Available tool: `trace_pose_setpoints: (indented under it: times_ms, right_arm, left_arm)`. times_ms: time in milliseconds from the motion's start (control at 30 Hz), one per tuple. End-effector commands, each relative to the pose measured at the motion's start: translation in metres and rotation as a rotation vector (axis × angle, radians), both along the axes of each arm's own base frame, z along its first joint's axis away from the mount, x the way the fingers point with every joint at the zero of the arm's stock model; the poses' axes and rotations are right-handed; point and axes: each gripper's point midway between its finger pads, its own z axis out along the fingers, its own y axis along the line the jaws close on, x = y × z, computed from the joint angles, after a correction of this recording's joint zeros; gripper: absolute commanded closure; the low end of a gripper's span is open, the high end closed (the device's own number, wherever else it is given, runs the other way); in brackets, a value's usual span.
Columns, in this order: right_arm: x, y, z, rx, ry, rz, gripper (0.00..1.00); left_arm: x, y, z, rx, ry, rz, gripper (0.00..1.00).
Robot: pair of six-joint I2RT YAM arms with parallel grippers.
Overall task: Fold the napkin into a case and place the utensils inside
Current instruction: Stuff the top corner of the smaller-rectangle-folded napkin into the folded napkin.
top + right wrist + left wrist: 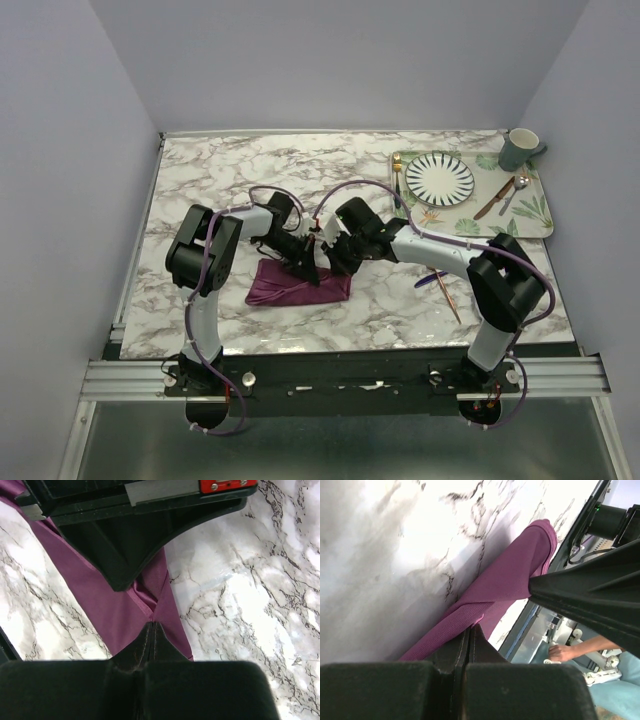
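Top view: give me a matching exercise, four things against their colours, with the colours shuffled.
Things:
1. napkin
2. plate
3. mug
4. fork

Colours:
A. copper
B. grey-green
C. purple
D. white with dark stripes

Pairs: 1-C, 2-D, 3-B, 4-A.

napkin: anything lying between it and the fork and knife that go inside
Nothing visible lies on the table between the napkin and the fork and knife to its right. The left gripper and right gripper are both shut on the napkin.
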Motion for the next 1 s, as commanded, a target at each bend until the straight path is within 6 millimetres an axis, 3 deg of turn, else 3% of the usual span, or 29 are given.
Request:
trace_pose_setpoints:
  times_ms: [0,400,733,900,967]
  right_arm:
    - [-0.004,0.007,0.000,0.025,-0.002,0.041,0.99]
    - [-0.002,0.004,-0.011,-0.003,0.002,0.037,0.99]
    - [0.001,-0.009,-0.039,-0.089,-0.002,0.033,0.99]
    - [0.003,-0.010,-0.046,-0.112,0.002,0.020,0.99]
    - [0.006,-0.012,-0.049,-0.129,-0.003,0.010,0.99]
  left_arm:
    - [0.009,-0.009,0.010,-0.050,-0.023,-0.006,1.00]
    - [0.021,-0.025,0.008,-0.073,-0.040,-0.030,1.00]
    - [0.034,-0.027,0.009,-0.051,-0.051,-0.003,0.99]
    - [0.036,-0.016,0.019,-0.066,-0.061,-0.002,0.74]
    - [0.035,-0.011,0.028,-0.068,-0.068,-0.001,0.68]
